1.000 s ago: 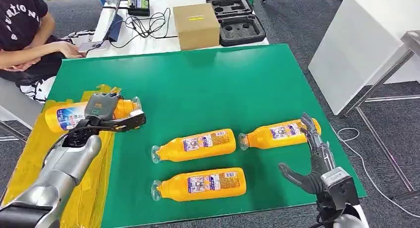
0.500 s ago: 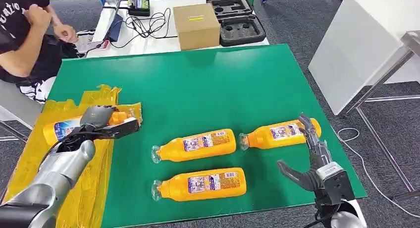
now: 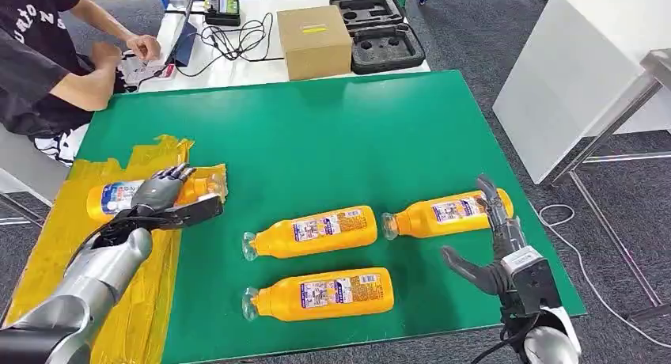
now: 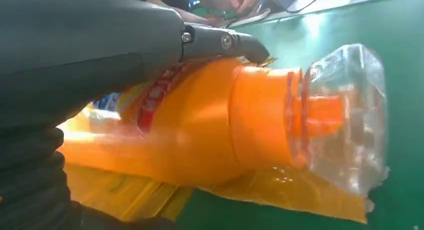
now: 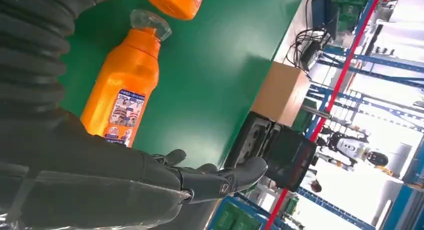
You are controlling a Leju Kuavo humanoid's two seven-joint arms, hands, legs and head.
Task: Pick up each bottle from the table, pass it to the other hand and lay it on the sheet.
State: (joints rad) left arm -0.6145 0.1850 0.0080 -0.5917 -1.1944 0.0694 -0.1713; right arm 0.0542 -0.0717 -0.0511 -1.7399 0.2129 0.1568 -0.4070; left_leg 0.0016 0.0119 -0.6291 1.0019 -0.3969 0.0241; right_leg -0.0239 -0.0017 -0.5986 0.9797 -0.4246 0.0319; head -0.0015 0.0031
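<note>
- Left hand (image 3: 162, 191): open over an orange bottle (image 3: 119, 196) lying on the yellow sheet (image 3: 150, 285) at the table's left edge.
- Right hand (image 3: 494, 245): fingers spread, holding nothing, at the front right corner.
- Three bottles lying on the green table (image 3: 316, 134): near-right bottle (image 3: 447, 214), middle bottle (image 3: 312, 231), front bottle (image 3: 320, 293).

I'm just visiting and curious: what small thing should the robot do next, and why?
Probably lift the open left hand away. The bottle it has released already lies on the yellow sheet, and three more bottles wait on the green table near the open right hand.
</note>
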